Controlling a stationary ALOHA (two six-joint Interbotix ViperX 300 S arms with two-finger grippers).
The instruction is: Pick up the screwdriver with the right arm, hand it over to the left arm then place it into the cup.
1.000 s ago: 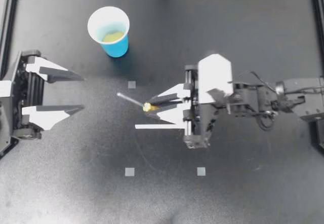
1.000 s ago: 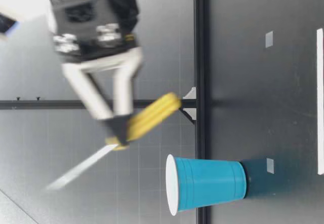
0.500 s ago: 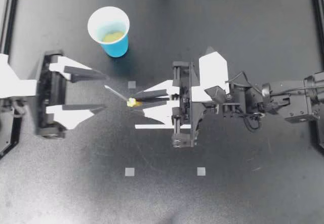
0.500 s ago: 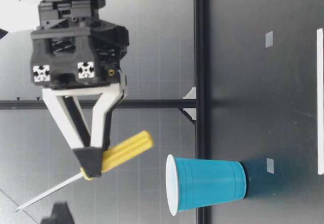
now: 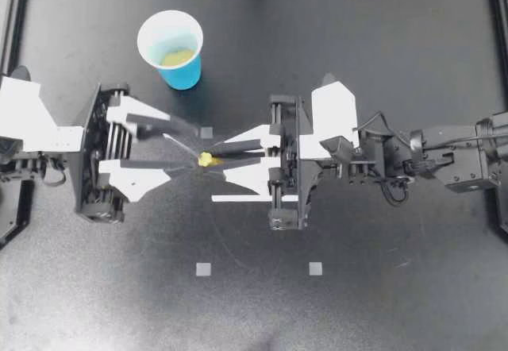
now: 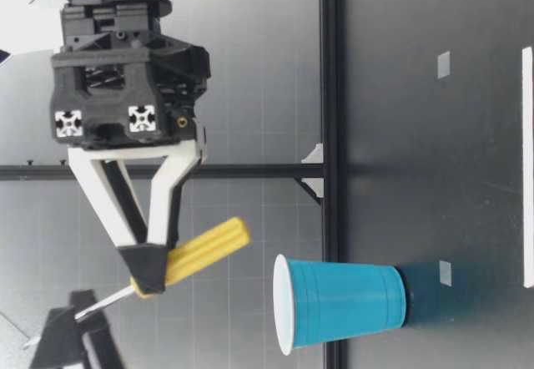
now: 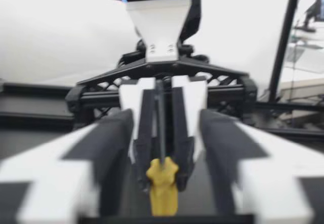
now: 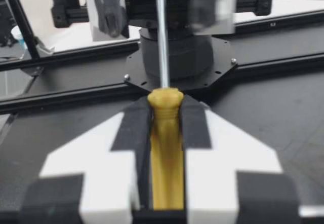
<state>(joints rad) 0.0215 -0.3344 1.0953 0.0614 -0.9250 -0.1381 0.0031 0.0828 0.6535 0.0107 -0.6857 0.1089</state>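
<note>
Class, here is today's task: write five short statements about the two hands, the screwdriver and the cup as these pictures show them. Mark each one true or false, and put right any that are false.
1. The right hand is shut on the yellow handle of the screwdriver. True.
2. The screwdriver lies flat on the table. False: it is held in the air, clear of the table.
3. The cup stands upright. True.
4. The left hand is shut on the metal shaft. False: it is open, with the shaft between its fingers.
5. The shaft points from the right hand toward the left hand. True.
</note>
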